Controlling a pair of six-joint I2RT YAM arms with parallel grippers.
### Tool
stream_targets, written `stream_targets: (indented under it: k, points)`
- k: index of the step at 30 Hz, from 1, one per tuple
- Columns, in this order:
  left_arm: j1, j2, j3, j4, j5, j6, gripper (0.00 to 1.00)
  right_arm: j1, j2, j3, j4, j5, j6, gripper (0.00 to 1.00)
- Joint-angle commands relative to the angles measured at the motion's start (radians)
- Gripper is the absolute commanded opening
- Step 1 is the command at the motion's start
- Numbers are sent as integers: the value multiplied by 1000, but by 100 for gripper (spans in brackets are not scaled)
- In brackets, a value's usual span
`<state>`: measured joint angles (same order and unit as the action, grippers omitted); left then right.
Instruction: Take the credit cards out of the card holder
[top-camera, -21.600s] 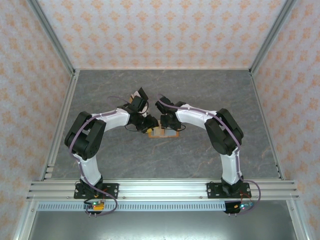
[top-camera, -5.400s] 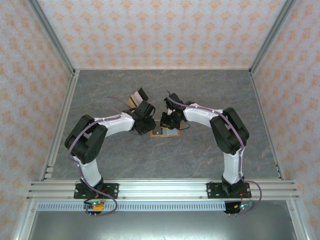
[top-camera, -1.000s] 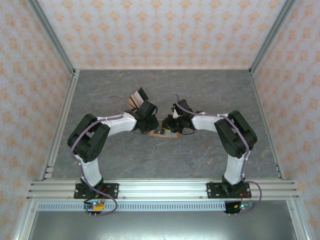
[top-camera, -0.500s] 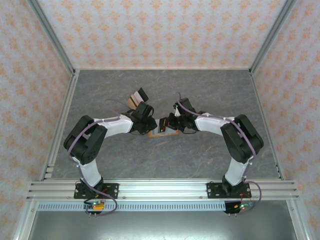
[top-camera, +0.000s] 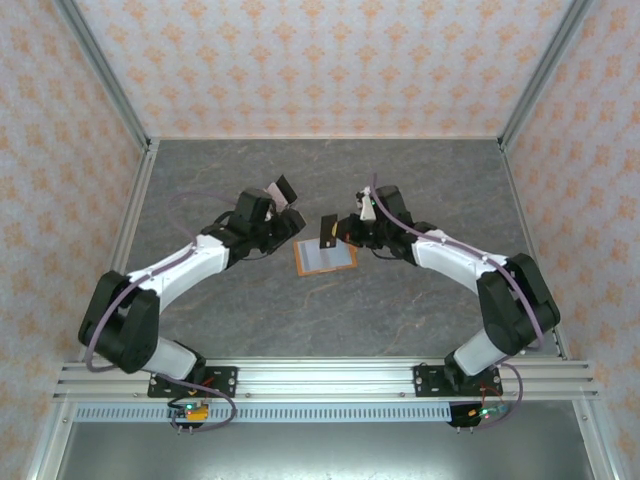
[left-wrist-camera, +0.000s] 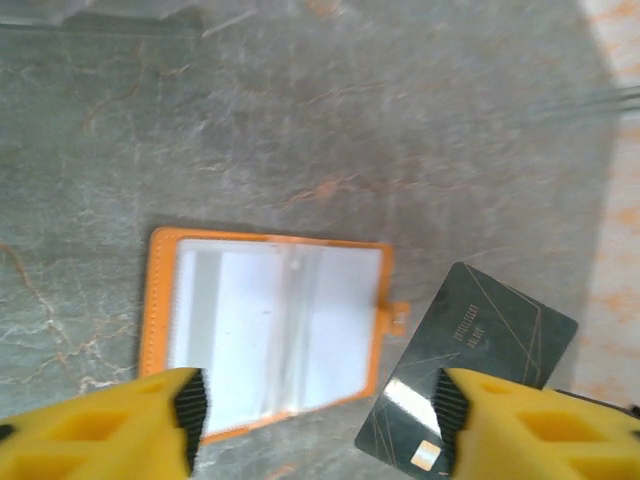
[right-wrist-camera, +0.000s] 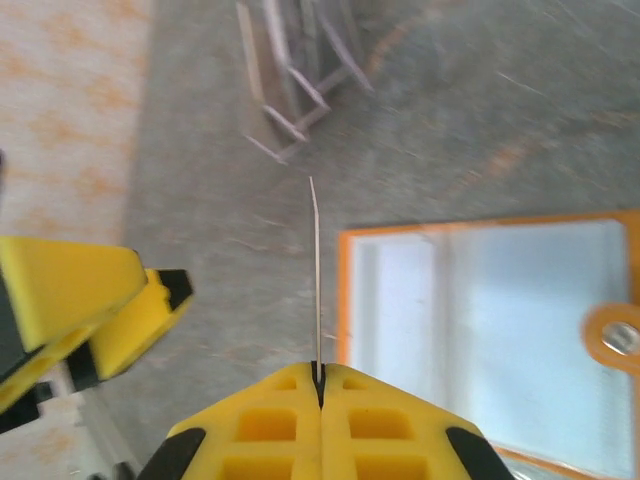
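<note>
Right wrist view shows the right gripper clenched on a dark credit card standing edge-up just outside the card holder's orange rim, its long axis aimed toward the clear plastic object near the wide-open left gripper.

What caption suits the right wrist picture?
Right hand pinching a card edge-on next to the open holder.

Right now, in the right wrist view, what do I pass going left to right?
left tool, open → black card, edge-on in the right tool → card holder, lying open
</note>
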<state>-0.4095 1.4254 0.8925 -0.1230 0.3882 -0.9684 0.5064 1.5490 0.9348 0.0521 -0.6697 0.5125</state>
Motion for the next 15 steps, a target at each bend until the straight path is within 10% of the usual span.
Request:
stream_targets:
  k: [1,15]
  points:
    - [33,-51,-55,126,127,-35,76,-42,8,41,155,-178,94,0]
    - [43,-13,-46,394,308,-153,74,-97,77,75,526,-347,465,0]
